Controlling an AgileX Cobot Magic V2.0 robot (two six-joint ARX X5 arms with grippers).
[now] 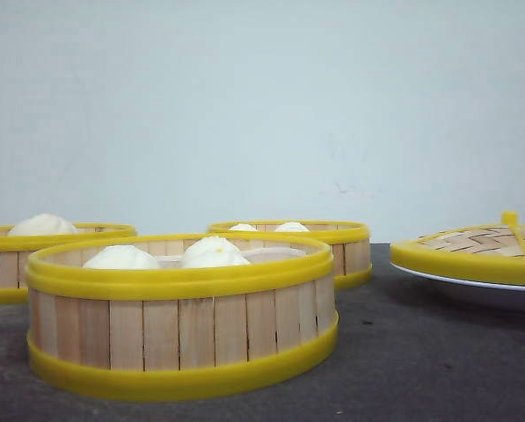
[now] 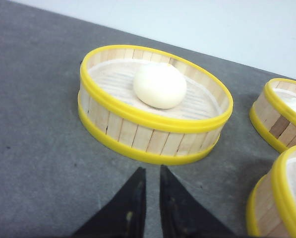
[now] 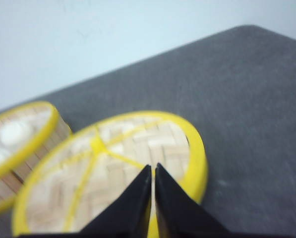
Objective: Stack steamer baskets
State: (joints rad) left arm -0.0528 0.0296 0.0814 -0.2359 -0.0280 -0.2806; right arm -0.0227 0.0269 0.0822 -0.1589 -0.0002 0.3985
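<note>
Three steamer baskets sit on the dark grey bench (image 1: 420, 369), none stacked yet. Seen from the front, the near basket (image 1: 183, 338) stands at about seven o'clock with two pale buns (image 1: 121, 258) in it. The left basket (image 1: 7, 264) lies back at nine o'clock with one bun, and the far basket (image 1: 332, 251) sits behind, near the middle, also holding buns. All three stand apart from each other.

They look light and fairly stiff: thin upright wooden slats held between yellow plastic rims. I would judge the rims smooth and a bit slippery, and the slats liable to crack if squeezed hard. The top rim seems the safest place to pinch, one finger inside and one outside, keeping the basket level so the soft buns do not roll.

The left tool (image 2: 152, 178) hangs just short of the left basket's wall, its jaws nearly together with only a slit between them, holding nothing. The right tool (image 3: 152, 173), also almost closed and empty, hovers over the woven lid (image 3: 133, 163), which rests on a white plate (image 1: 473, 286) at three o'clock.

The bench has a matt, felt-like look that should grip well. Behind it is a plain pale wall (image 1: 262, 105).
</note>
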